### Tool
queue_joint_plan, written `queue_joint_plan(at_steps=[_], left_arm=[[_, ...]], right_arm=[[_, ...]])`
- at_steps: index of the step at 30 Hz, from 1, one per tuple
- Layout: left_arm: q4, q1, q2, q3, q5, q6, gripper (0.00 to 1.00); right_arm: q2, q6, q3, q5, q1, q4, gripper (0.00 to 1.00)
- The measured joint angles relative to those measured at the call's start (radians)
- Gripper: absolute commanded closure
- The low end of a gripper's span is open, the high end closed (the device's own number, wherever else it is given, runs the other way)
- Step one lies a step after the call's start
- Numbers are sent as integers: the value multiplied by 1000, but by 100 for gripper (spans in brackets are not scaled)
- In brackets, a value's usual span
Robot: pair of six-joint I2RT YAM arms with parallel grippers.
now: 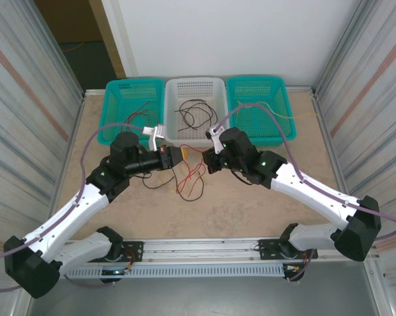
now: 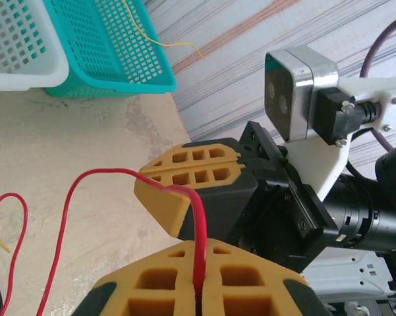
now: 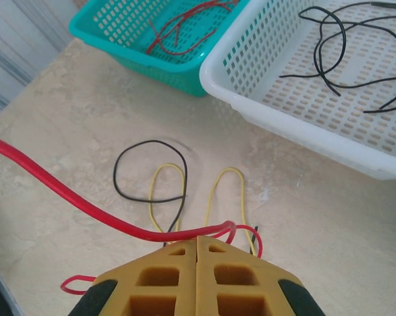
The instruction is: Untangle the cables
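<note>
Left claw (image 2: 198, 291) pinching red cable (image 2: 85, 174), ends hidden

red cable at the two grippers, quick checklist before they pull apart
1. left gripper shut on the red cable: ok, it runs into the seam between the pads.
2. right gripper holding that cable: cannot tell, its jaws are shut but the cable crosses right at their tips.
3. red cable free of the others: not ok, loops of the yellow cable and black cable meet it by the right gripper's tips.
4. sorted cables contained: not ok, a yellow one hangs out over its basket's rim; black ones lie in the white basket, red ones in the teal basket.
</note>
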Motion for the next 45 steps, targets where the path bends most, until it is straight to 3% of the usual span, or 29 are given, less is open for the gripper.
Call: queue_joint_plan(at_steps=[3, 4, 6, 10, 14, 18, 22, 27, 32, 34, 36, 37, 45], left_arm=[[-2, 8, -3, 0, 0, 0, 100], [-3, 10, -4, 0, 1, 0, 100], [-3, 11, -4, 0, 5, 0, 100], [-10, 11, -4, 3, 21, 7, 100], [-25, 11, -3, 14, 40, 18, 100], [-33, 11, 7, 32, 84, 31, 100], [-44, 11, 20, 51, 129, 46, 100], [-92, 11, 20, 81, 156, 81, 100], [-153, 11, 21, 118, 156, 124, 100], [-172, 11, 21, 127, 155, 139, 85], [-192, 11, 21, 132, 151, 155, 54], [-201, 11, 21, 134, 147, 162, 45], [-256, -32, -50, 110, -55, 215, 34]], right_arm=[[-23, 1, -23, 1, 0, 2, 99], [-31, 1, -31, 1, 0, 2, 94], [-42, 8, -43, 0, 0, 5, 80], [-55, 18, -68, -8, 0, 17, 39], [-84, 11, -90, -48, 0, 40, 30], [-92, 1, -85, -69, 3, 45, 33], [-63, -35, -52, -56, 18, 28, 45], [-54, -84, -27, -11, 68, 19, 80], [-54, -121, -24, 29, 111, 17, 100], [-55, -123, -24, 43, 121, 16, 100], [-58, -123, -24, 63, 123, 16, 100], [-61, -123, -24, 74, 123, 15, 100], [-71, -101, -24, 143, 123, -12, 100]])
